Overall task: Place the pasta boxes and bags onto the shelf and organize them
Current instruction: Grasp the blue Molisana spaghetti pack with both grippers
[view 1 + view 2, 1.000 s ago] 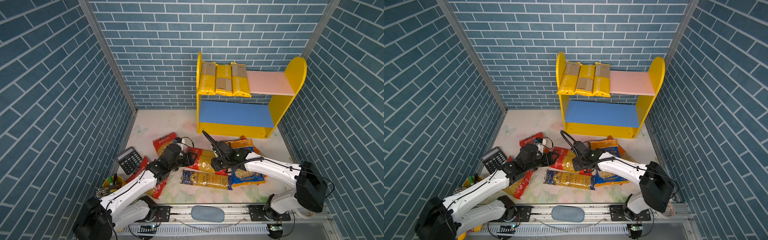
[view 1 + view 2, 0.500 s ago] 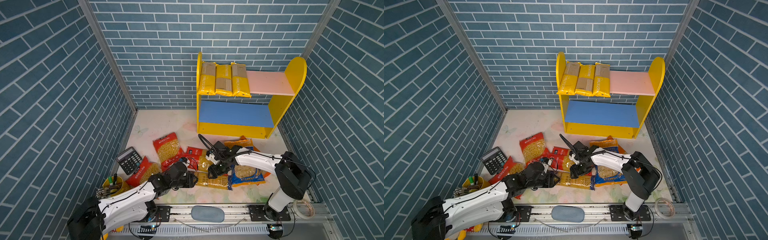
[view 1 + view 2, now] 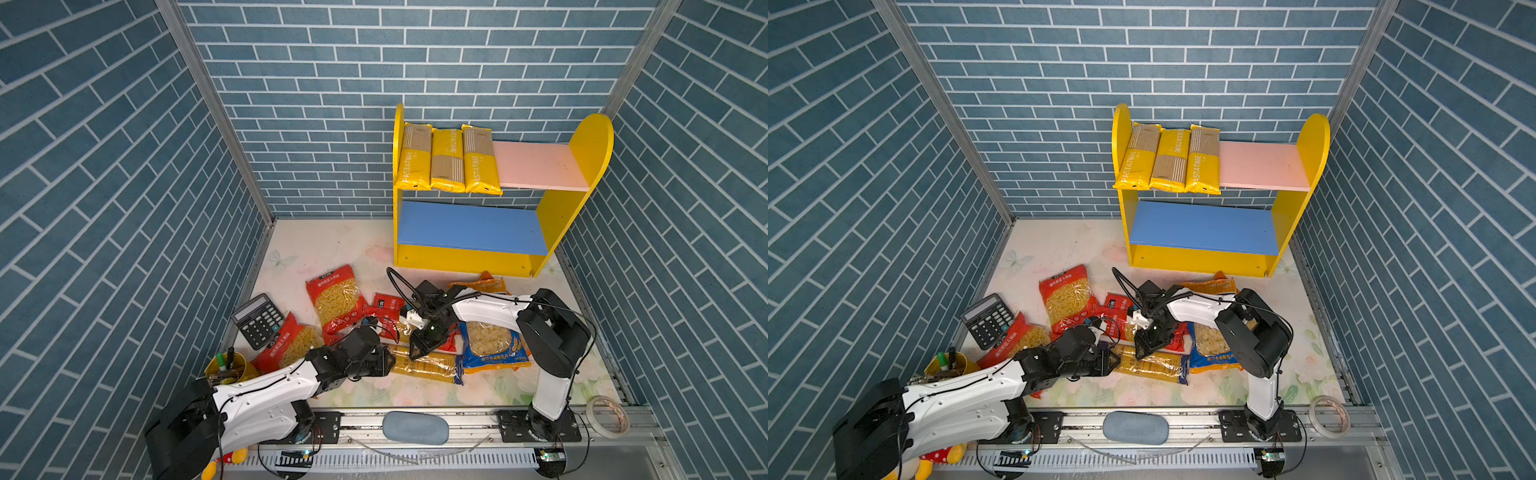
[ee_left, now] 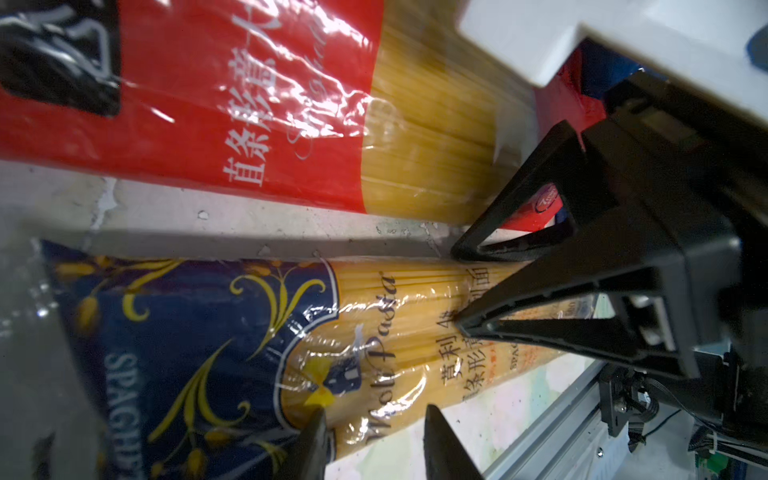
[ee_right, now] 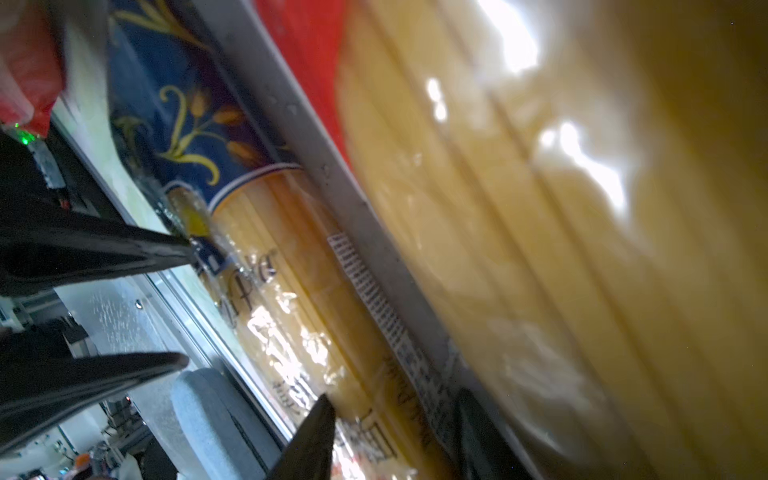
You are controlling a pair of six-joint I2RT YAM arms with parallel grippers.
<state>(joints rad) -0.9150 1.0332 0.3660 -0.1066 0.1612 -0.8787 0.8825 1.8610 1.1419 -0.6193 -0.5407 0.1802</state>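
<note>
**Shelf**: stood against the back wall. Three PASTATIME packs are laid side by side at the left end of its pink upper board.

**Blue spaghetti bag**: laid flat at the front of the table. It is parted from the red spaghetti bag by a narrow strip of table.

**Left gripper**: set low at the blue bag's left end. Its claw is seen apart in the right wrist view, with one tip on the film and the other beyond the bag's near edge.

**Right gripper**: lowered over the same bag, further along. Its claw is held apart, with one tip on the bag's top and the other on the strip between the two spaghetti bags.

**Loose packs**: a red macaroni bag, a second red bag beside the calculator, a blue wide bag and an orange bag are scattered before the shelf.
</note>
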